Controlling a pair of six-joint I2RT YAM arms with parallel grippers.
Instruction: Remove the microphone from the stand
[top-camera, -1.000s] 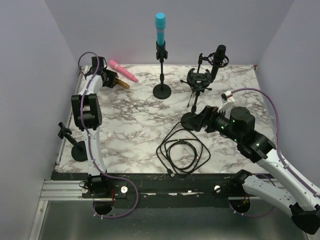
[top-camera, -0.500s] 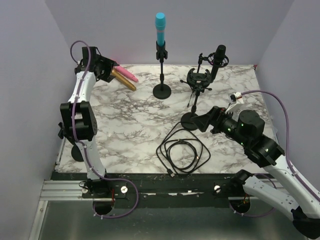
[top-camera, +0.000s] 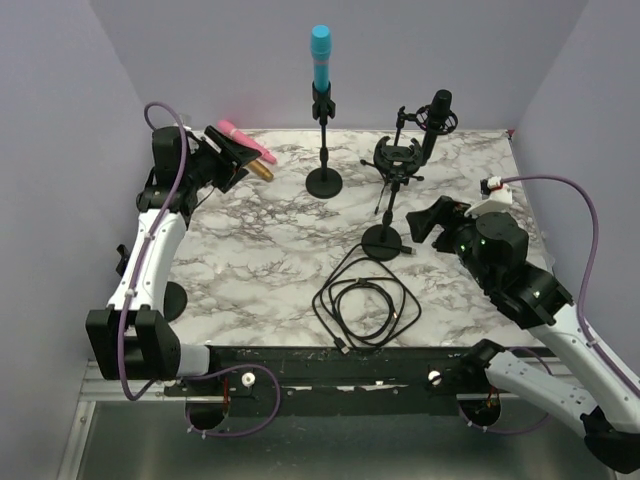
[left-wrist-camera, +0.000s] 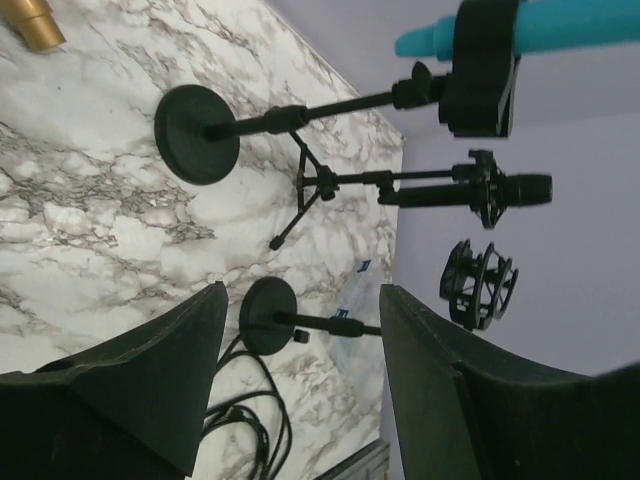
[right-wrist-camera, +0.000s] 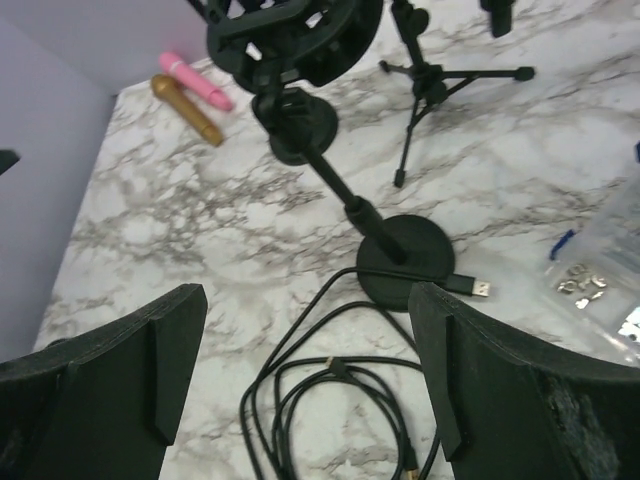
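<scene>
The turquoise microphone (top-camera: 320, 55) sits in its stand (top-camera: 325, 150) at the surface's far edge. Both empty: left claw (top-camera: 228, 150) parted, right claw (top-camera: 428, 217) wide.

Table (top-camera: 260, 240): marble-patterned top is carrying everything.
Far-left corner: pink microphone (right-wrist-camera: 195, 80) and gold microphone (right-wrist-camera: 187, 110) are lying side by side.
Far middle: tall round-base stand (top-camera: 324, 182) is standing upright.
Beside it: tripod stand (right-wrist-camera: 428, 80) is standing.
Centre-right: shock-mount stand (top-camera: 383, 242) is resting on its round base.
Near middle: black cable (top-camera: 365, 305) is lying coiled, one end just beside that base.
Right edge: clear bag (right-wrist-camera: 600, 270) is lying flat.
Left edge: small round-base stand (top-camera: 165, 300) is standing.
</scene>
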